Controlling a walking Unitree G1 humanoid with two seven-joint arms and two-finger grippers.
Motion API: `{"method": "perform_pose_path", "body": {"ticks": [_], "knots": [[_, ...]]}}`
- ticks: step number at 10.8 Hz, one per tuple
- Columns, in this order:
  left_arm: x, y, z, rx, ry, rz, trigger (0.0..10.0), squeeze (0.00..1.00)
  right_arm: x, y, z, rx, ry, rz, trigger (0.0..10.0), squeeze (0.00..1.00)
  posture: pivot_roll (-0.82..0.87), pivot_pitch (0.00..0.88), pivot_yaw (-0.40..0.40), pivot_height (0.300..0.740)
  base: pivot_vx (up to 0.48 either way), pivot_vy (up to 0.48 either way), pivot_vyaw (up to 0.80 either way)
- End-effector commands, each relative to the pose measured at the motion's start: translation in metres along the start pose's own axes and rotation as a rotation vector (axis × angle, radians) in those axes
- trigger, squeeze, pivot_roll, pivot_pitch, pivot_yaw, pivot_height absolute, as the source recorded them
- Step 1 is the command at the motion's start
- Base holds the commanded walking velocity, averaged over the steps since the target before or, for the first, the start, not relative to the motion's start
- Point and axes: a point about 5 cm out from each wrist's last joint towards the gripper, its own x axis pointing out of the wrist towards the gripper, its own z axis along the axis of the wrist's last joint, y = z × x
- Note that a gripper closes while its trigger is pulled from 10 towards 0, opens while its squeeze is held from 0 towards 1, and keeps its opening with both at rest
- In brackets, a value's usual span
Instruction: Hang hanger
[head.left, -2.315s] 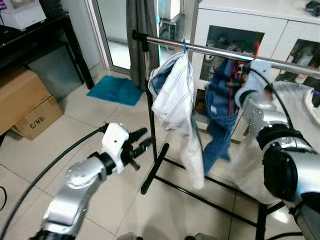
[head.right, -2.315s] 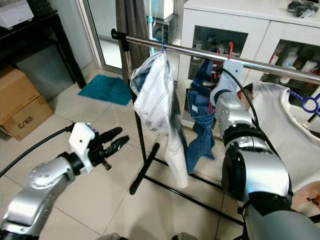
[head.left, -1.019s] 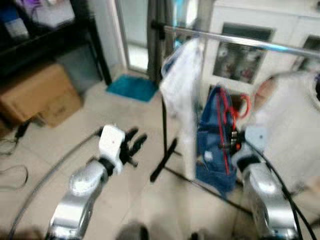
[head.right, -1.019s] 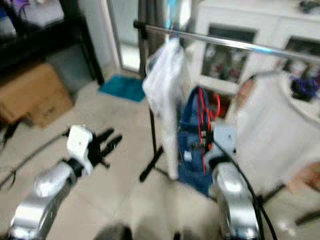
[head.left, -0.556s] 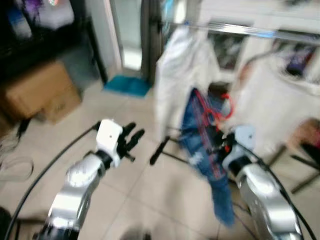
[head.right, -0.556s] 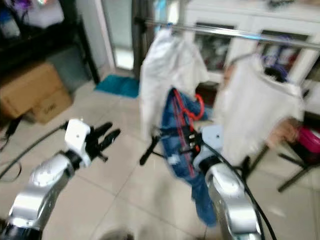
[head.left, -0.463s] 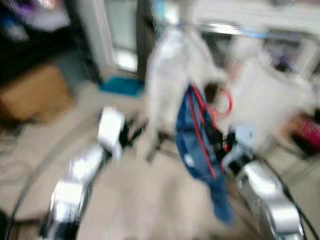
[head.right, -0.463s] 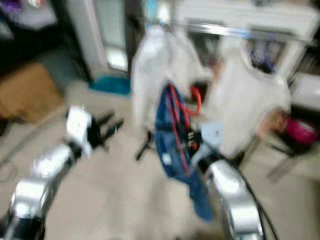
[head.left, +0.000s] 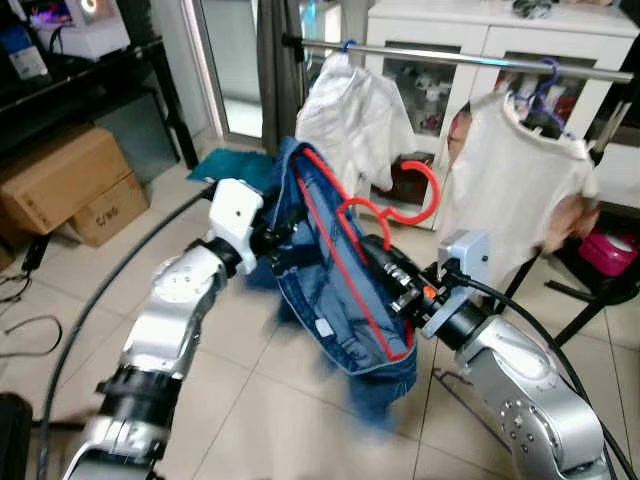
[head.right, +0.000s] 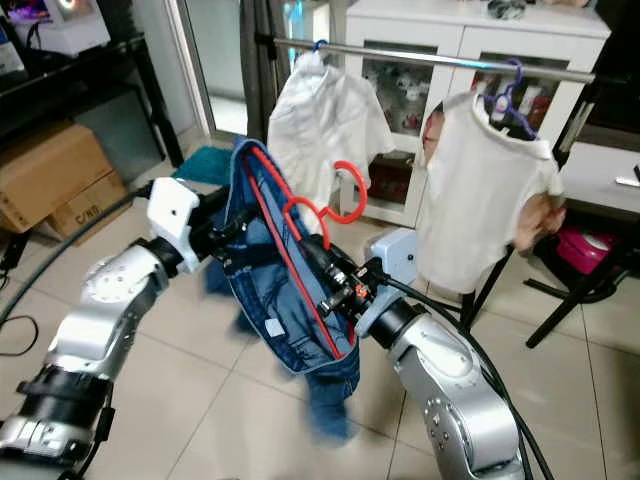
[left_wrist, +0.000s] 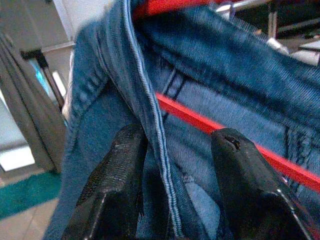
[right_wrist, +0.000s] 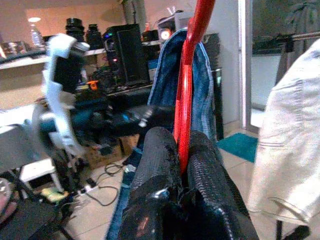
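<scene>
A red hanger (head.left: 428, 187) carries blue jeans (head.left: 335, 300) and is held in the air in front of me, off the rail. My right gripper (head.left: 393, 278) is shut on the hanger's lower arm, and the red bar (right_wrist: 192, 60) runs between its black fingers (right_wrist: 155, 165). My left gripper (head.left: 283, 238) is at the jeans' waistband on the other side. It is open, with the denim edge (left_wrist: 150, 115) lying between its fingers (left_wrist: 122, 165). The chrome rail (head.left: 480, 55) stands behind, with a gap between its two hung shirts.
A white shirt (head.left: 350, 120) on a blue hanger and a white T-shirt (head.left: 515, 185) on a purple hanger hang on the rail. A white cabinet (head.left: 600, 35) is behind. Cardboard boxes (head.left: 65, 185), a black shelf (head.left: 90, 70) and a teal mat (head.left: 230, 165) lie left.
The jeans on the red hanger came off the rail and now hang low in front of me in my right gripper. My left gripper rose to the waistband. The camera shifted.
</scene>
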Motion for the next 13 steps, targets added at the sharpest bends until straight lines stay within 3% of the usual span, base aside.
{"method": "perform_pose_path", "body": {"ticks": [1, 2, 7, 13], "knots": [[0.004, 0.004, 0.004, 0.019, -0.011, 0.013, 10.0, 0.00, 0.002, 0.007, 0.014, -0.008, -0.060, 0.044, 0.0, 0.00, -0.10, 0.000, 0.059, 0.740, 0.000, 0.000, 0.00], [0.005, 0.005, 0.005, 0.016, -0.020, 0.015, 0.0, 0.00, 0.002, 0.007, 0.015, -0.006, -0.064, 0.048, 0.0, 0.00, -0.10, 0.000, 0.064, 0.740, 0.000, 0.000, 0.00], [0.004, 0.013, 0.001, 0.017, -0.018, 0.053, 0.0, 0.00, 0.001, 0.004, 0.016, 0.018, -0.074, 0.028, 0.0, 0.00, -0.10, 0.000, 0.071, 0.740, 0.000, 0.000, 0.00], [0.001, 0.021, -0.002, -0.043, -0.027, 0.050, 0.0, 0.00, -0.001, 0.004, 0.015, 0.021, -0.070, 0.023, 0.0, 0.00, -0.10, 0.000, 0.073, 0.740, 0.000, 0.000, 0.00]]}}
